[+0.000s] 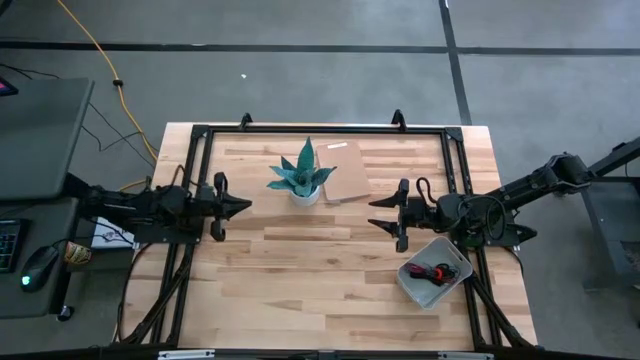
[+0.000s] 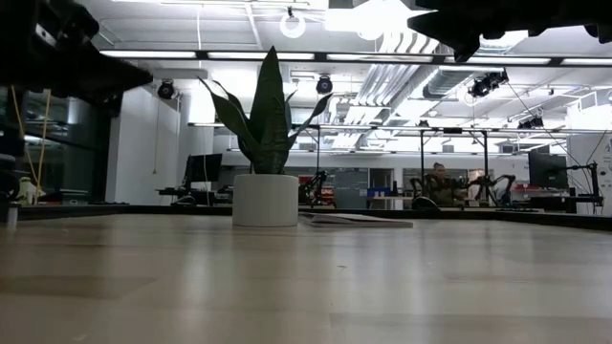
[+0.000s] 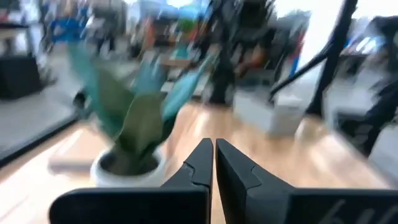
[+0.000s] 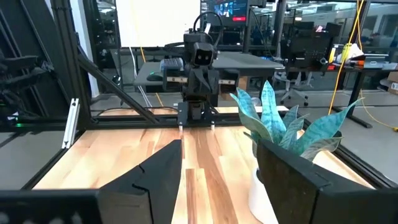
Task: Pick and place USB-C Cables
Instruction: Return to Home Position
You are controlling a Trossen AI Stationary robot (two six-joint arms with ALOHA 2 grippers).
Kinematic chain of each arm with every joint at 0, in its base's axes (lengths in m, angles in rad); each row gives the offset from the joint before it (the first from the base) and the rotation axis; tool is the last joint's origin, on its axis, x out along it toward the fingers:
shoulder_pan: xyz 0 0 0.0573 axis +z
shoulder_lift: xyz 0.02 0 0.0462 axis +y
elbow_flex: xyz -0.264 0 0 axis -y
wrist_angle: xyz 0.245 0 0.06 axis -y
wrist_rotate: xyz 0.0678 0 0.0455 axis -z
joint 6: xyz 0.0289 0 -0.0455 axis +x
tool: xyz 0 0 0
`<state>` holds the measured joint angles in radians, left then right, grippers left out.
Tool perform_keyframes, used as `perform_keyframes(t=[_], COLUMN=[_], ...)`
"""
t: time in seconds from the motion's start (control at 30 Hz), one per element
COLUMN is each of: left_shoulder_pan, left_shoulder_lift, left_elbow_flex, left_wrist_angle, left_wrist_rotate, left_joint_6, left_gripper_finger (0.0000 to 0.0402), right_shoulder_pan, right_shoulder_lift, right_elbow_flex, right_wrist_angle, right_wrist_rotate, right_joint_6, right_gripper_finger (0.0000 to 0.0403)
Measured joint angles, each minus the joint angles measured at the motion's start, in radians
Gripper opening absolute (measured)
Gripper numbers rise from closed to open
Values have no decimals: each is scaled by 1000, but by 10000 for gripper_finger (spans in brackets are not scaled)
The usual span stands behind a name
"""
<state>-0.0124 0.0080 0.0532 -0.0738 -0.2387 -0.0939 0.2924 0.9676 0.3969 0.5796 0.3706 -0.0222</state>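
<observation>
Cables [image 1: 436, 271] in tray [image 1: 419, 292], axis unclear — left end effector [image 1: 245, 207] closed, right end effector [image 1: 374, 212] part open

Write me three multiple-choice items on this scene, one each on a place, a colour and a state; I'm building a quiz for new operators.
1. Where do the cables lie?
A) on the floor
B) in the grey tray
C) draped over the yellow cord

2. What colour is the pot that holds the plant?
A) red
B) black
C) white

3. How does the right gripper stand?
A) open, holding nothing
B) shut on a cable
C) shut, empty

Answers:
1 B: the high view shows red and black cables bundled inside the grey tray beside the right arm.
2 C: the pot reads white in the low view.
3 A: the right wrist view shows its fingers partly apart with nothing gripped; the left gripper, on the other side, is the shut one.
</observation>
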Motion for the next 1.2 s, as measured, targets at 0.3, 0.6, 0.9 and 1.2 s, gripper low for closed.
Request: perform_keyframes(t=[0.3, 0.6, 0.9, 1.2], left_shoulder_pan=[18, 26, 26, 26], left_shoulder_lift=[2, 4, 5, 5], left_elbow_flex=[-42, -42, -42, -42], left_wrist_angle=[118, 124, 124, 124], left_wrist_rotate=[11, -37, -34, -34], left_joint_6=[48, 45, 45, 45], left_gripper_finger=[0, 0, 0, 1], right_shoulder_pan=[0, -13, -207, -317], right_shoulder_lift=[0, 0, -112, -307], right_elbow_flex=[0, 0, 0, -85], right_wrist_angle=[-4, -45, -146, -253], right_wrist_rotate=[0, 130, 50, -301], right_joint_6=[23, 16, 27, 86], right_gripper_finger=[200, 159, 17, 2])
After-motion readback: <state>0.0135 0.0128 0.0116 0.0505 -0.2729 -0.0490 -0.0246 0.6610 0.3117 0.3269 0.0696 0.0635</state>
